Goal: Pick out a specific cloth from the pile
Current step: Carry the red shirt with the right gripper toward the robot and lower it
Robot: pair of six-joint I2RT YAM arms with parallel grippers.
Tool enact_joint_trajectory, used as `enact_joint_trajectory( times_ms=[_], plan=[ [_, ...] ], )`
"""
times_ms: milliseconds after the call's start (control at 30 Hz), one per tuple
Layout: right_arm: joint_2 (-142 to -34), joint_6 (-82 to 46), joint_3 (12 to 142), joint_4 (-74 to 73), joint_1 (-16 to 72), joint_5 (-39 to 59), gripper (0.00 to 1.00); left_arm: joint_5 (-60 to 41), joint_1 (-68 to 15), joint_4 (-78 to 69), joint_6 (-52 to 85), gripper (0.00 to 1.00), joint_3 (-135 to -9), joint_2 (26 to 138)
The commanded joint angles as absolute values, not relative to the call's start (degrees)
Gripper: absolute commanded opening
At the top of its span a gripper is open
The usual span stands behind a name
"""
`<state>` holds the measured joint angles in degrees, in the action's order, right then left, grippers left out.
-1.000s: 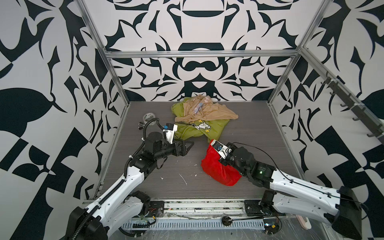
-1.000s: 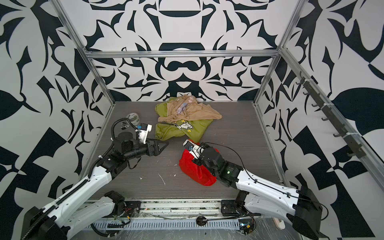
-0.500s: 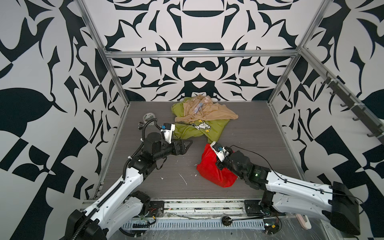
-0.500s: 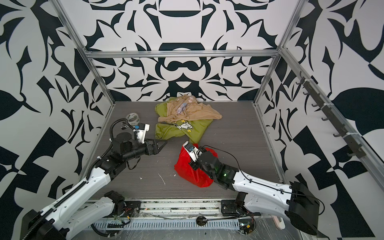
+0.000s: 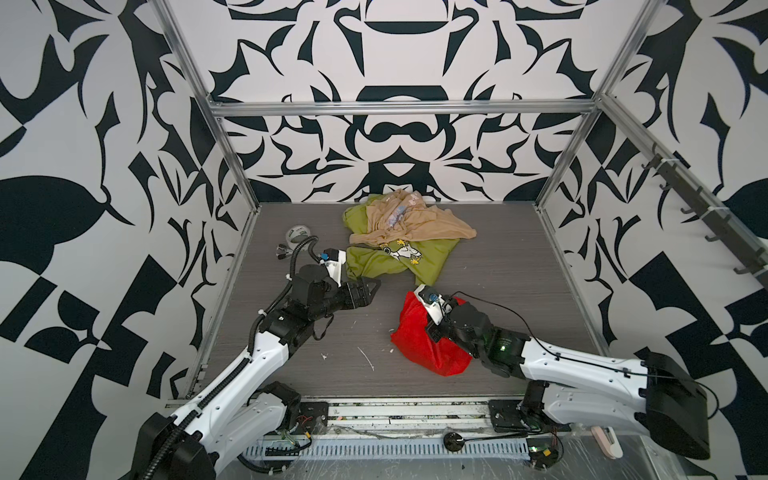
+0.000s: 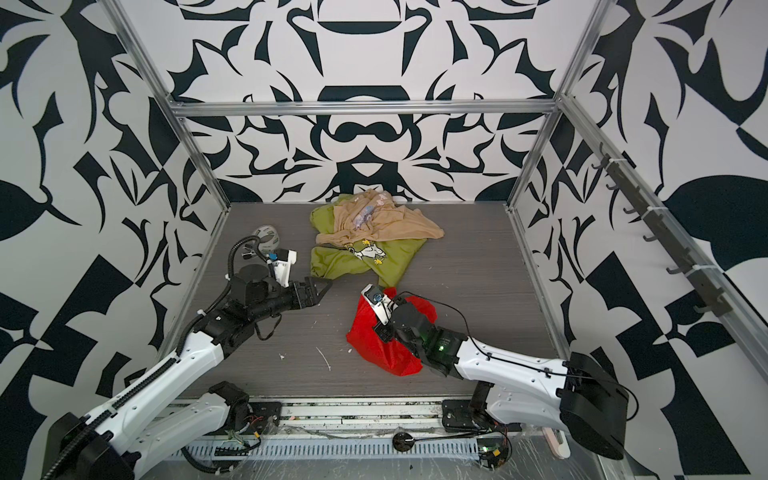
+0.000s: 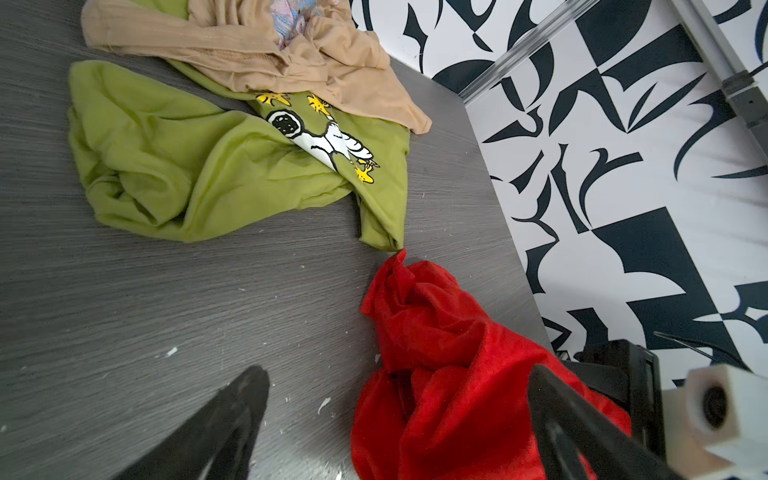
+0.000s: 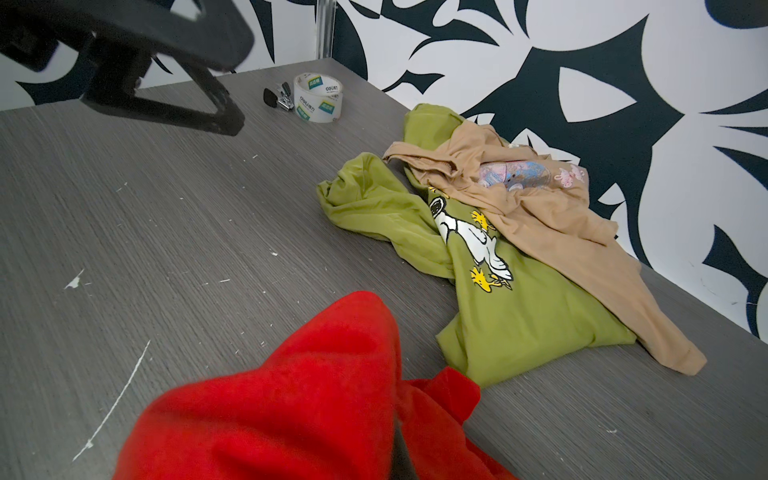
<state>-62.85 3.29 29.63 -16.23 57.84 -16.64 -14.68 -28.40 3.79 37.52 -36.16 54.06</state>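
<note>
Red, soft cloth (image 5: 417,347), crumpled into a mound and pinched by the right gripper (image 5: 431,331), sits slightly further left than before; left gripper (image 5: 373,286) is spread wide.

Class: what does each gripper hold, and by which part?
Right gripper: shut on the red cloth, at a bunched fold mid-cloth; left gripper: open, holding nothing.

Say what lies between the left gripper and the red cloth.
Only bare grey wood-grain tabletop, white-flecked, lies between the left gripper and the crumpled bright red cloth; both top views show it.
</note>
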Motion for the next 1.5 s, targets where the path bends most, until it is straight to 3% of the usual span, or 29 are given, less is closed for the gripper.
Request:
enact_joint_trajectory(
  times_ms=[0,733,1467],
  plan=[
    [-62.8,2.2,31.6,-19.3,58.3,-16.5,0.0,-13.1,-28.4,5.4,37.6,0.99,-38.2,54.0],
    [-69.8,1.1,29.3,-22.8,63.8,-18.1,0.0,-12.9,-28.3,3.5,37.6,0.99,-35.9,55.2],
    [-90.5,-0.7,31.5,-36.2,68.3,-11.6,0.02,-10.7,-28.4,4.8,36.7,1.0,-34.0,51.3]
  ],
)
